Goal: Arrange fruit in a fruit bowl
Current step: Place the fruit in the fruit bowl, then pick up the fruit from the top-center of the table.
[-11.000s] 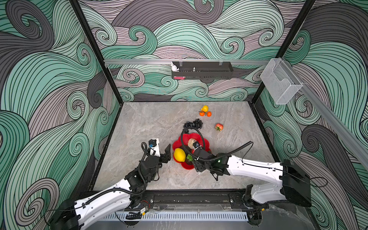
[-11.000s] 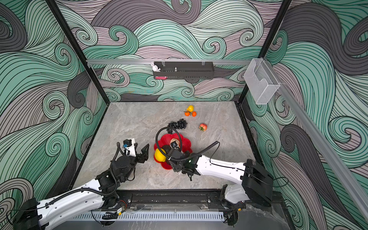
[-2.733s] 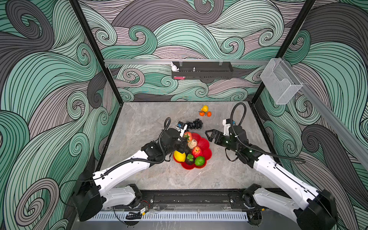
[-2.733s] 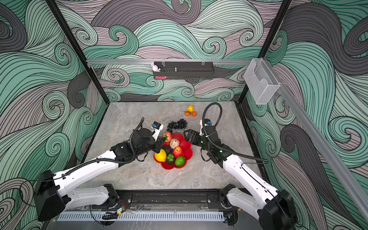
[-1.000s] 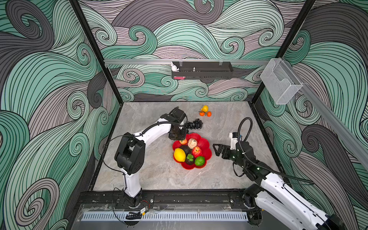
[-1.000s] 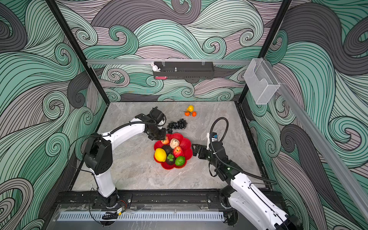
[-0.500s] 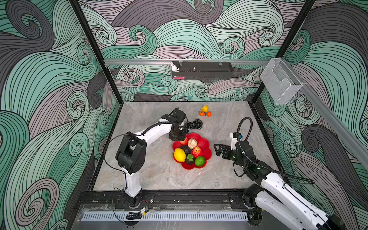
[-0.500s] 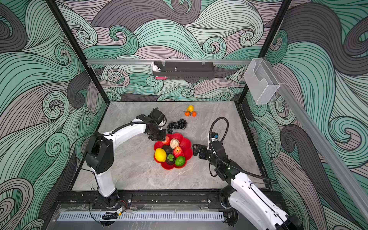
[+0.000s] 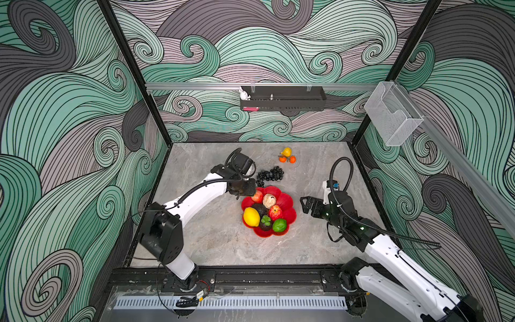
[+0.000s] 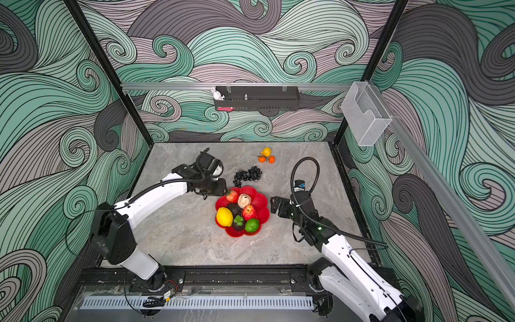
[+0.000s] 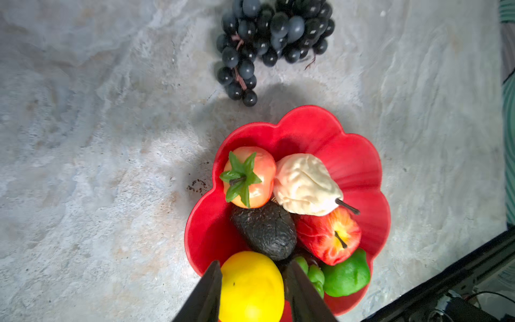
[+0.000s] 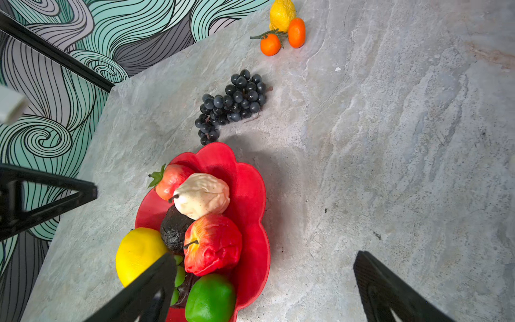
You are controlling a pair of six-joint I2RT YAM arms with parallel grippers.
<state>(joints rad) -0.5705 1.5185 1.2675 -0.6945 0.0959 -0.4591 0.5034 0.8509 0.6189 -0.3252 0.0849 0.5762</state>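
Left gripper [image 11: 253,264] and right gripper [image 12: 264,255], fingers spread and empty, flank the scalloped red plastic bowl [image 11: 359,167]. Unlike the left wrist view, the right shows orange tangerines [image 12: 296,32].

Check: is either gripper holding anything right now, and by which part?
Nothing is held. The left gripper is open over the fruit bowl's rim, and the right gripper is open and empty beside the bowl.
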